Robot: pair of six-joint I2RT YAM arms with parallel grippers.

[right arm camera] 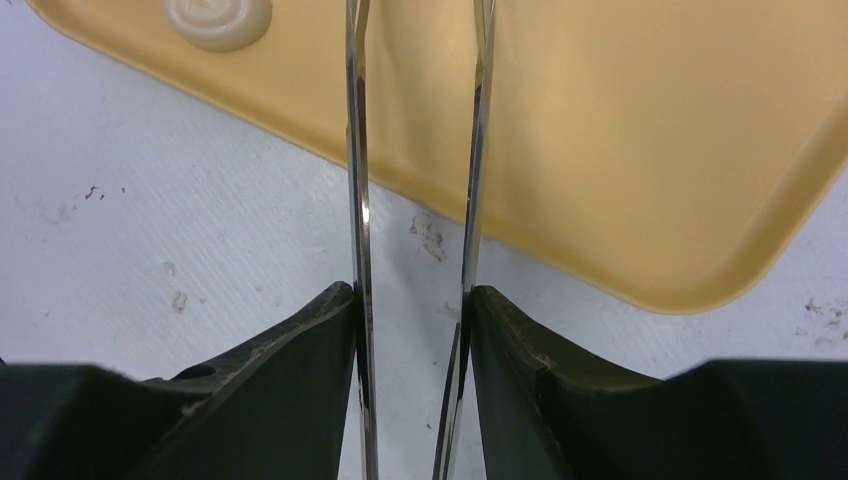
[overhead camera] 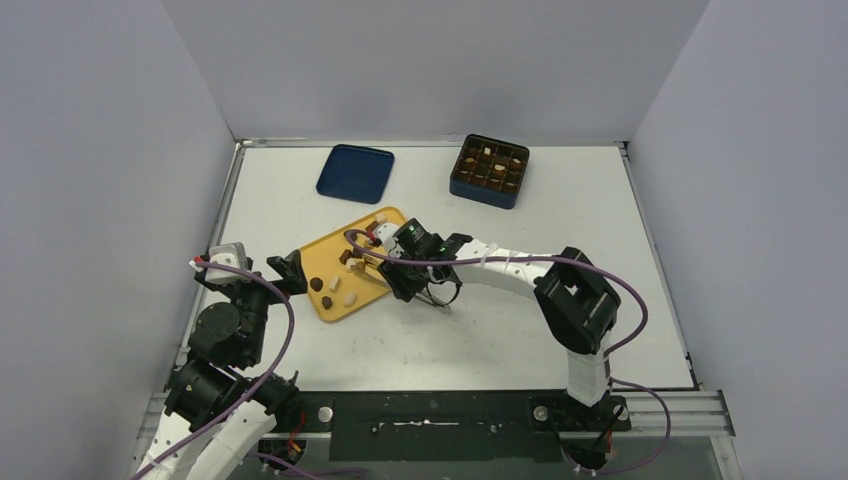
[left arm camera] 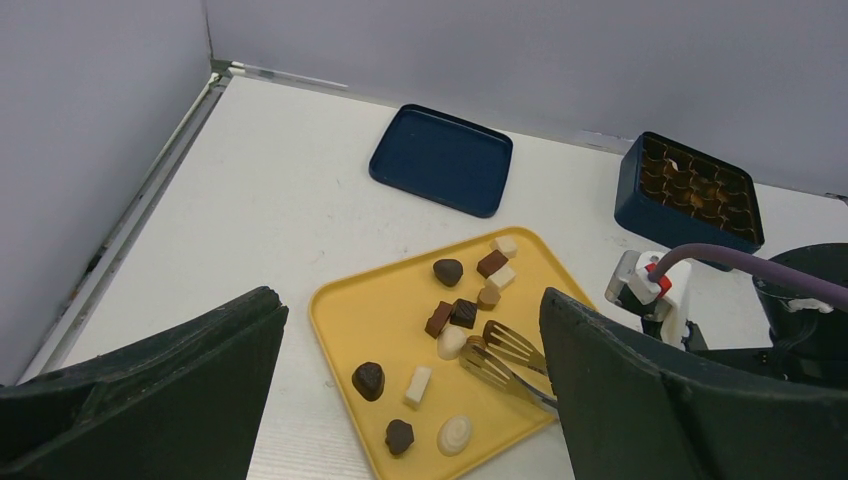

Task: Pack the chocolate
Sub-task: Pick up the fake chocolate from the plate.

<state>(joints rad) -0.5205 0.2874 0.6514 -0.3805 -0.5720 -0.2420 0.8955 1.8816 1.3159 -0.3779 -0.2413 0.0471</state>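
Observation:
Several chocolate pieces (left arm camera: 368, 380), dark, caramel and white, lie on the yellow tray (left arm camera: 380, 310); in the top view the chocolates (overhead camera: 327, 285) sit to the left of centre. My right gripper (overhead camera: 408, 272) is shut on metal tongs (left arm camera: 505, 355), whose slotted tips reach over the tray with a small caramel piece (left arm camera: 476, 343) between them. The right wrist view shows the right gripper (right arm camera: 412, 295) pressing the two tong arms (right arm camera: 358, 200), with a white swirl chocolate (right arm camera: 218, 18) on the tray (right arm camera: 620, 150). My left gripper (left arm camera: 412, 300) is open by the tray's left side.
The dark blue gridded box (overhead camera: 489, 170) stands at the back right with a few pieces in its cells. Its flat blue lid (overhead camera: 355, 172) lies at the back, left of the box. Grey walls close in the table on three sides.

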